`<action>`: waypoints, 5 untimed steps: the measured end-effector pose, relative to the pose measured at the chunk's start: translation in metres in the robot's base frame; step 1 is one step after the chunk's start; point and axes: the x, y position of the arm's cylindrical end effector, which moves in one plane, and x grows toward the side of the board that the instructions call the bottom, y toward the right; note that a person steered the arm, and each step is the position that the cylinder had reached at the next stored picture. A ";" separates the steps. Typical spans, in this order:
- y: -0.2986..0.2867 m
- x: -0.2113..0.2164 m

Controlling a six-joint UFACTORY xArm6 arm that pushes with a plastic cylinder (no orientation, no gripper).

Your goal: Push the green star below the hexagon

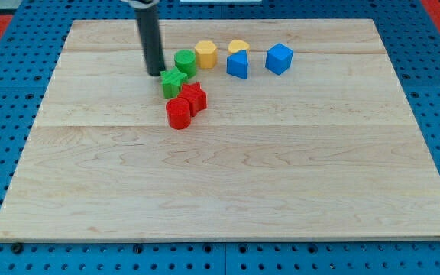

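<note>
The green star (173,81) sits on the wooden board (228,191), up near the view's top and a bit left of the middle. It lies flat. A star has points all round, so it has no long side, and one point aims toward the view's top. I think it is small, hard and light, and it should slide easily on the smooth wood. It might spin if it is pushed on a point, so a push on the middle of one side looks best. My tip (154,73) is just a bare rod end with nothing to open, close or hold. It is down at the board, just beside the star on its upper left, and it may be touching it. A green cylinder (185,61) sits right above the star. A red star (193,98) and a red cylinder (179,113) sit right below it. The yellow hexagon (205,54) is near, up and to the right. Further right are a yellow block (239,46), partly hidden, a blue block (237,65) and a blue cube (279,58). The star is not yet under the hexagon.
</note>
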 end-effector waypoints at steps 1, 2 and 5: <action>-0.007 0.039; 0.036 0.056; 0.083 -0.036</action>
